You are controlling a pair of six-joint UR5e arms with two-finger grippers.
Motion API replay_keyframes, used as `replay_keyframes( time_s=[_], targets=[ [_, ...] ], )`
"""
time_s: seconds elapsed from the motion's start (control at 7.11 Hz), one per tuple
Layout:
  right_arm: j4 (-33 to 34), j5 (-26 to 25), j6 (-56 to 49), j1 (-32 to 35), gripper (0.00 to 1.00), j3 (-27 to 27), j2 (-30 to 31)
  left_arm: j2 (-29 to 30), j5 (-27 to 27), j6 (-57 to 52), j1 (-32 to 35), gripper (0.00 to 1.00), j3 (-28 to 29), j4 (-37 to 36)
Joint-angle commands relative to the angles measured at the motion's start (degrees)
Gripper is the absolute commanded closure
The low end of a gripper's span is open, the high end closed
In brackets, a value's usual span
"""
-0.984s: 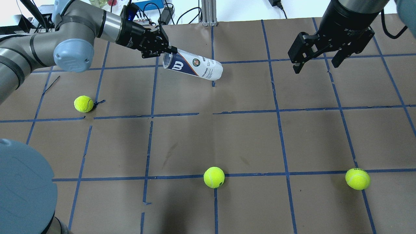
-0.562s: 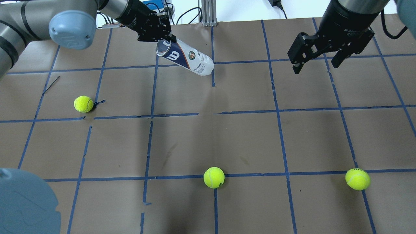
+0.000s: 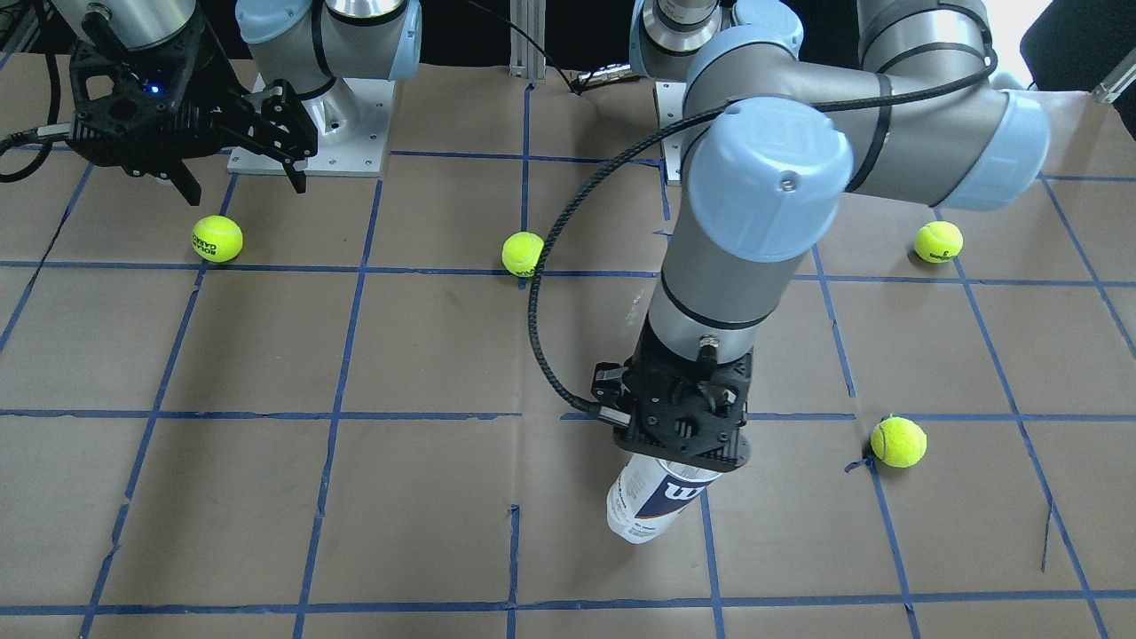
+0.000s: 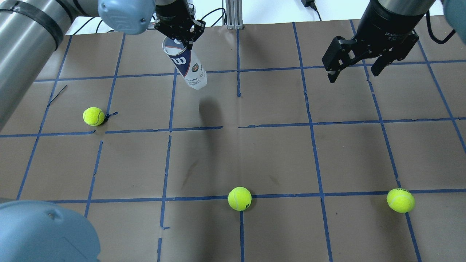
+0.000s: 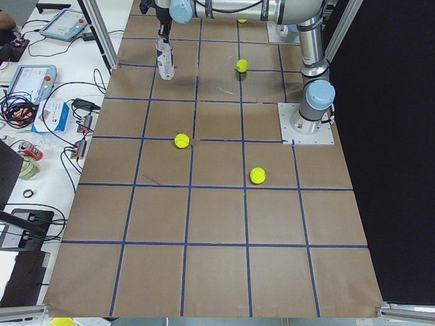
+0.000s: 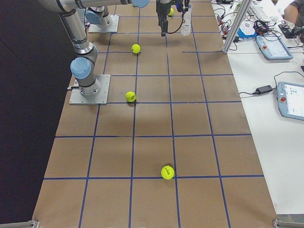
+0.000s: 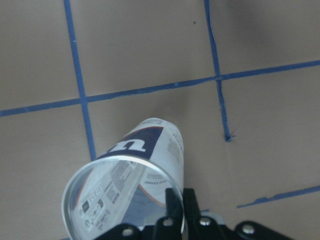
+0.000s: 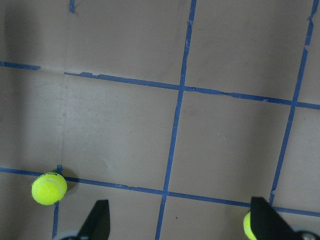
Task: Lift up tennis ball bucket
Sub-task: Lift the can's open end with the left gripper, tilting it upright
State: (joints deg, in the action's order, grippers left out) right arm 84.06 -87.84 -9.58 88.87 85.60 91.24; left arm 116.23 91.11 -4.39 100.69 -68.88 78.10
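The tennis ball bucket is a clear can with a white and navy label and a white "W". My left gripper is shut on its open rim and holds it off the table, hanging nearly upright with the closed end down. It also shows in the front view below the left gripper, and in the left wrist view, where the can looks empty. My right gripper is open and empty, hovering over the far right of the table, well apart from the can.
Several yellow-green tennis balls lie loose on the brown paper: one at the left, one at the near middle, one at the near right, and another near the left arm's base. Blue tape lines grid the table.
The left arm has risen and swung the can from a low, nearly lying tilt to hanging almost upright above the table. The right arm has not moved.
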Motion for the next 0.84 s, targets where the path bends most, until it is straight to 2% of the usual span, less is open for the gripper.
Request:
replay_keyframes(
  time_s=[0.0, 0.42, 0.56, 0.7],
  targets=[
    [-0.03, 0.03, 0.0, -0.01, 0.0, 0.0, 0.0, 1.63, 5.29, -8.91, 2.93, 1.0, -0.46, -0.05],
    [-0.03, 0.03, 0.0, -0.01, 0.0, 0.27, 0.0, 4.36, 6.19, -10.46, 3.1, 1.0, -0.55, -3.11],
    [-0.12, -0.05, 0.0, -0.01, 0.0, 0.27, 0.0, 4.62, 5.93, -9.94, 3.11, 0.88, -0.9, -3.04],
    [-0.03, 0.03, -0.09, -0.01, 0.0, 0.35, 0.0, 4.36, 4.53, -9.41, 3.11, 0.88, -1.26, -2.26]
  ],
)
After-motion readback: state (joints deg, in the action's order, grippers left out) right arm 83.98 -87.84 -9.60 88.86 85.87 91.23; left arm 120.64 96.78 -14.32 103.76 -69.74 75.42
